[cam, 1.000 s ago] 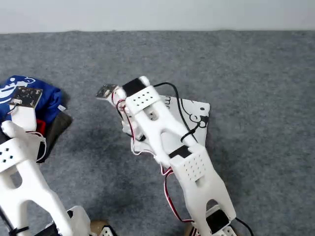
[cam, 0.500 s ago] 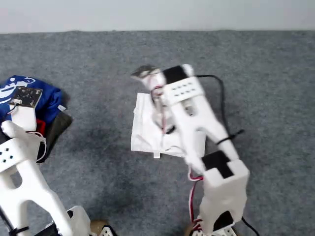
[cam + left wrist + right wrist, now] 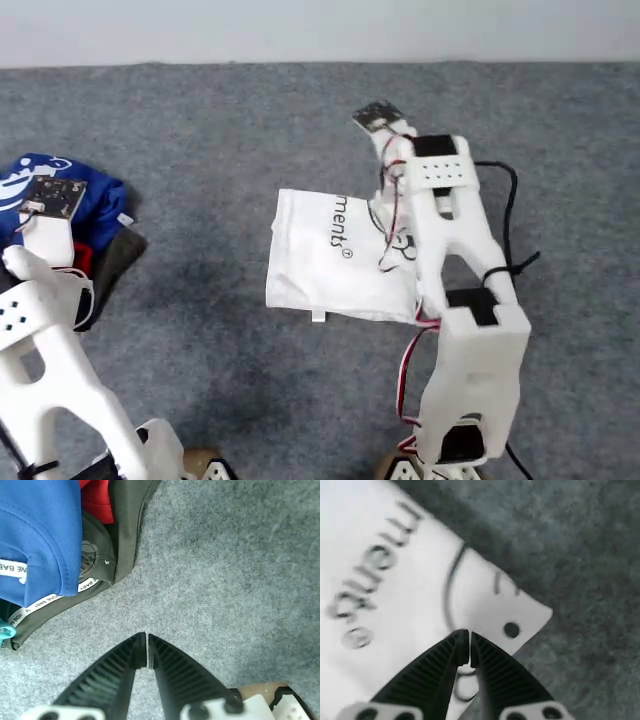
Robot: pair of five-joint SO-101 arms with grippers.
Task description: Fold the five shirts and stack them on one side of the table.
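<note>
Right tool [image 3: 465, 647], jaws pressed together and empty, sits at the two-o'clock corner of the white shirt [image 3: 330, 260]; dragging could undo its fold.

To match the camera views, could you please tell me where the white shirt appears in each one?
High view: white shirt near the middle of the picture.
Left wrist view: faces the stack of shirts instead.
Right wrist view: white shirt beneath the right gripper.
Shared landmark: its black lettering.

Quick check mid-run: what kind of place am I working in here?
Probably a tabletop robot test bench: a grey carpet-like table cover, a bare pale wall behind it, and a white shirt lying flat between two white arms.
</note>
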